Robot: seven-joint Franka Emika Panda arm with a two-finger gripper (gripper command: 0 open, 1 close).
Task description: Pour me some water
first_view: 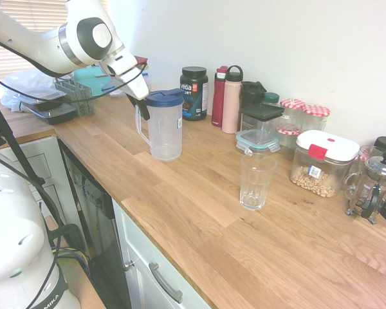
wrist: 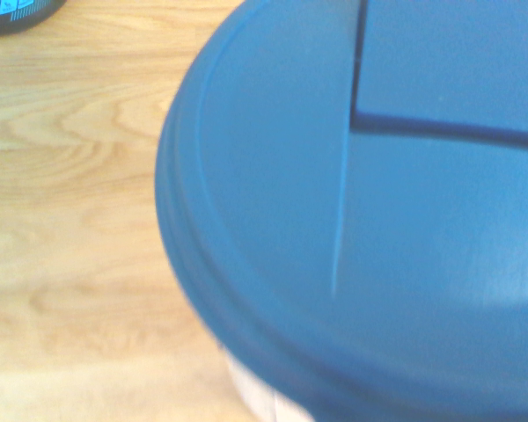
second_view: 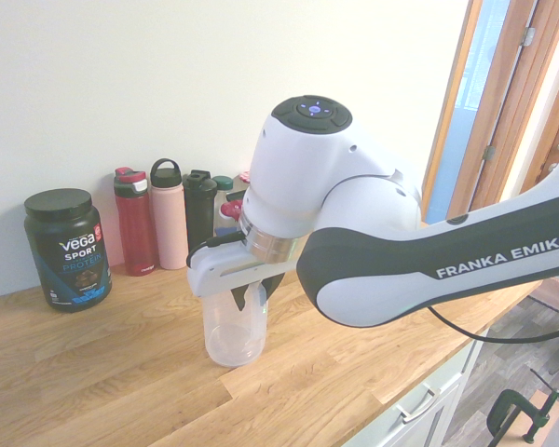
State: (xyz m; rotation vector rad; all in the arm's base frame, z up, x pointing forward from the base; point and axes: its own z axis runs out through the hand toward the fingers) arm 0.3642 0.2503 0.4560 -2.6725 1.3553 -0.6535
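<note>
The jug (first_view: 165, 125) with the blue lid (wrist: 378, 220) stands upright on the bench (first_view: 199, 212), back from the front edge. The pincer (first_view: 141, 104) is at the jug's handle (first_view: 140, 125); I cannot tell if it is closed on it. The glass (first_view: 256, 181) stands apart, with bare wood between. Bottles (first_view: 225, 98) line the wall behind.
</note>
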